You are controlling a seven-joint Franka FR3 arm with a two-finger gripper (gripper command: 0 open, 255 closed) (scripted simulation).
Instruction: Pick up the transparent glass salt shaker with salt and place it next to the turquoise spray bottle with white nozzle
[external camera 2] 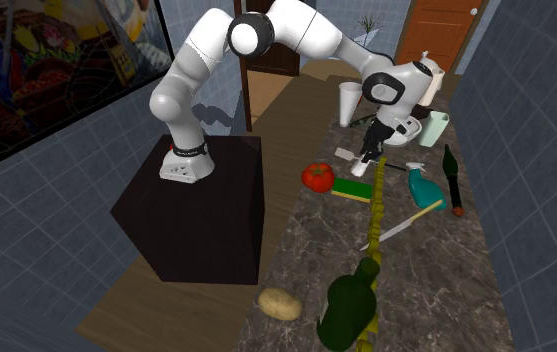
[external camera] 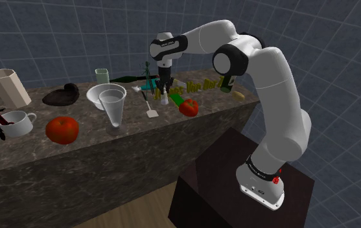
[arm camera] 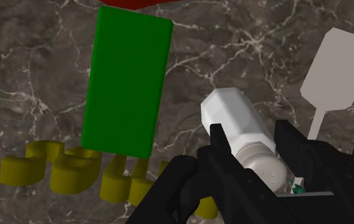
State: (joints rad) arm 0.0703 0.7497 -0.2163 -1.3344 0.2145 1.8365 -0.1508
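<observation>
The salt shaker [arm camera: 236,124] is what everything here is waiting on. It stands on the dark marbled counter [external camera: 127,139], under the white arm [external camera: 263,71] that reaches over it. The turquoise spray bottle [external camera 2: 424,187] lies near, further across the counter. A green block [arm camera: 126,83] sits just beside the shaker. The black gripper [arm camera: 250,130] has its fingers open around the shaker's top, not yet clasped on it. Drawn pale grey-white, the shaker looks small, light, rigid and likely slick and breakable. I'd judge a hold on the flat-sided body safer than one on the rounded cap.
</observation>
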